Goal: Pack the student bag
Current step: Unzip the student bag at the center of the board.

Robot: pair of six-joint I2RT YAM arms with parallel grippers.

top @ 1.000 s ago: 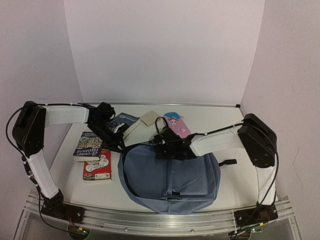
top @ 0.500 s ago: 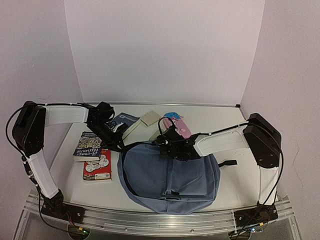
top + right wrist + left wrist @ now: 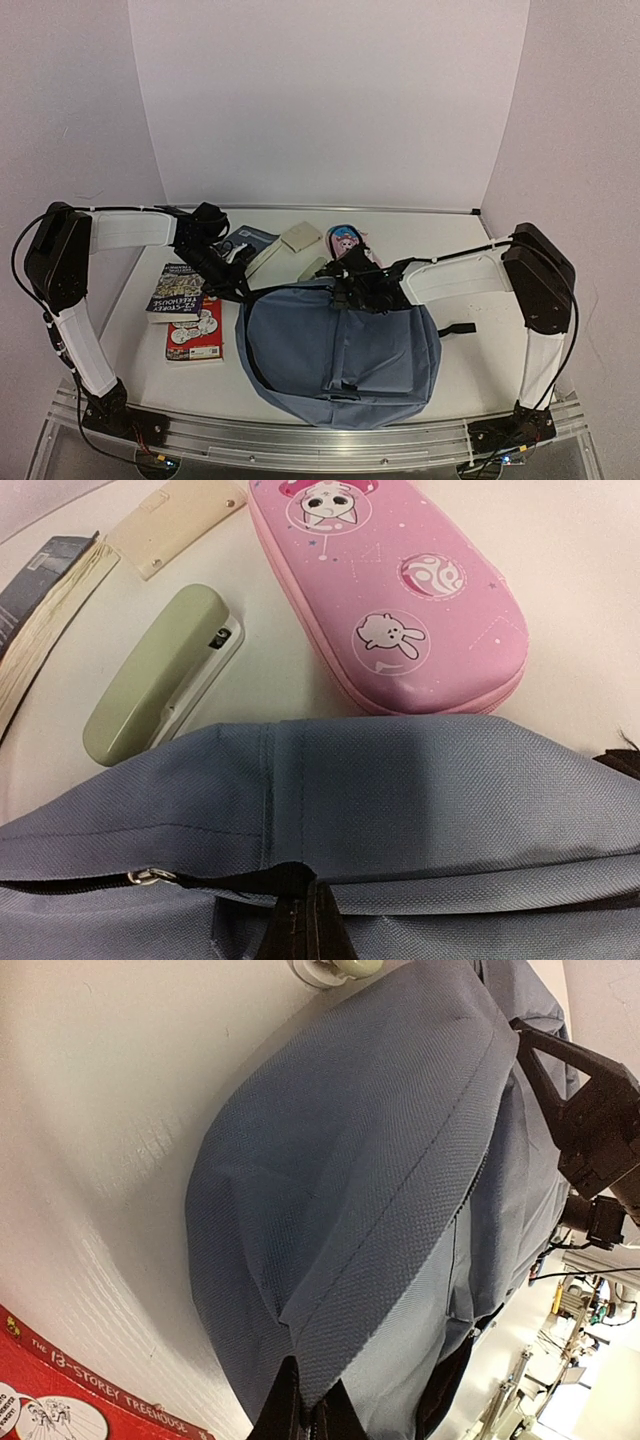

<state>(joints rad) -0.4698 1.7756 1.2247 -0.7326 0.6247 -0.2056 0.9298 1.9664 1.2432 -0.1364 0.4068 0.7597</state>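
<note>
The soft grey-blue student bag [image 3: 340, 345] lies flat on the table [image 3: 470, 370], near the middle, its inside hidden. The left jaws pinch its left fabric edge and the right jaws pinch its zip pull, both fully closed. Just beyond lies a shut pink pencil case [image 3: 390, 590].

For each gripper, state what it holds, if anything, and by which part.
Both hold the student bag: the left gripper pinches a fabric seam at its side, the right gripper the black pull tab of the zip.
</note>
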